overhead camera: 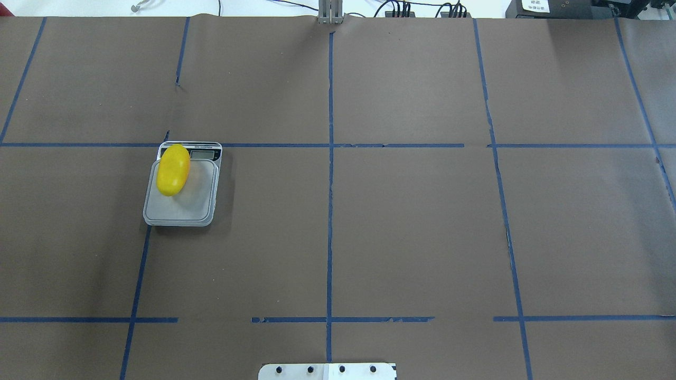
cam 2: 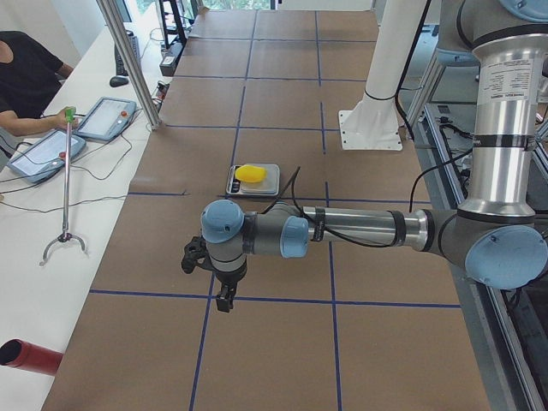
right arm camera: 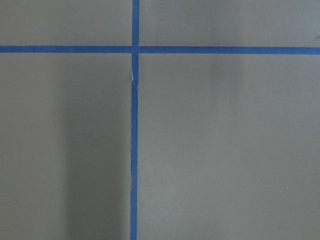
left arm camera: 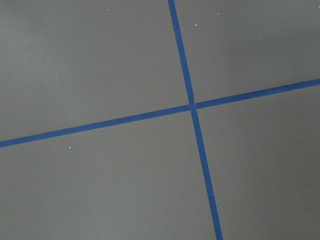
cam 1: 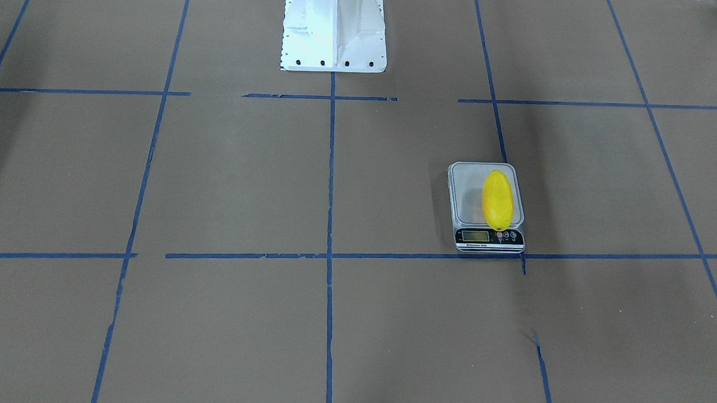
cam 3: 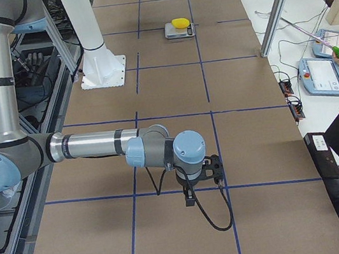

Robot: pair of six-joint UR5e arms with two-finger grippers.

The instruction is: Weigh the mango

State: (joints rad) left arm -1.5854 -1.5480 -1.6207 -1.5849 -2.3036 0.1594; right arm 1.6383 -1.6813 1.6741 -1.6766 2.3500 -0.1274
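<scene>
The yellow mango (cam 1: 497,199) lies on the platform of a small digital scale (cam 1: 472,193), its end over the display panel. It also shows in the overhead view (overhead camera: 173,169) on the scale (overhead camera: 185,203), on my left side. The left gripper (cam 2: 195,257) hangs above bare table, well short of the scale (cam 2: 265,181) and mango (cam 2: 249,173). The right gripper (cam 3: 213,166) hangs far from the mango (cam 3: 179,22). I cannot tell whether either is open or shut. Both wrist views show only brown paper and blue tape.
The white pedestal base (cam 1: 334,33) stands at the robot's side of the table. Blue tape lines grid the brown paper. A side table holds tablets (cam 2: 43,154), a grabber stick (cam 2: 65,188) and a red cylinder (cam 2: 26,355). An operator (cam 2: 26,77) sits there.
</scene>
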